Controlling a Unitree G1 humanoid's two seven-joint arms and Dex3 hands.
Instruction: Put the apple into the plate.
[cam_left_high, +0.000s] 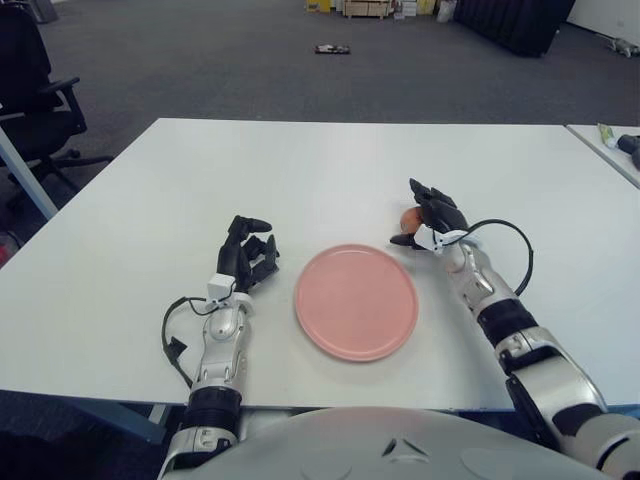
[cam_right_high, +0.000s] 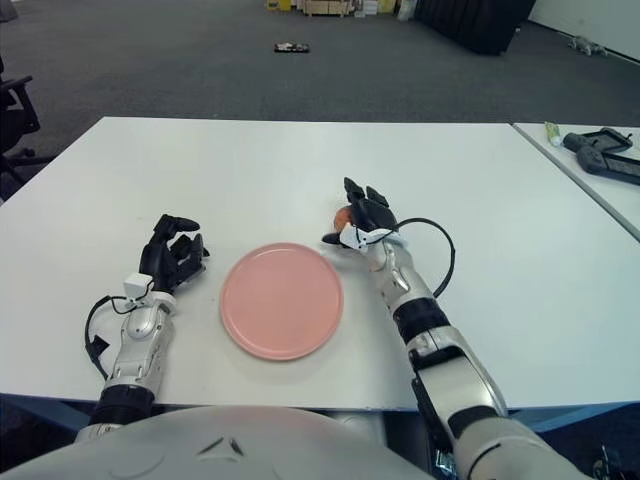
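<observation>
White table (cam_left_high: 330, 165) carries a pink plate (cam_left_high: 356, 301); just beyond its right rim, the right hand (cam_left_high: 428, 215) holds its fingers spread open beside the apple (cam_left_high: 407, 216), not yet grasping it. Closing firmly, lifting and carrying left over the plate comes next, while the left hand (cam_left_high: 246, 255) shows left of the plate, curled on nothing.

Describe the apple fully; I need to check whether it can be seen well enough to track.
The apple shows only as a small reddish-orange patch, mostly hidden behind the right hand, whose dark fingers are spread open beside it. It sits just beyond the pink plate's far right edge, not in it. Whether it touches the white table cannot be told.
</observation>
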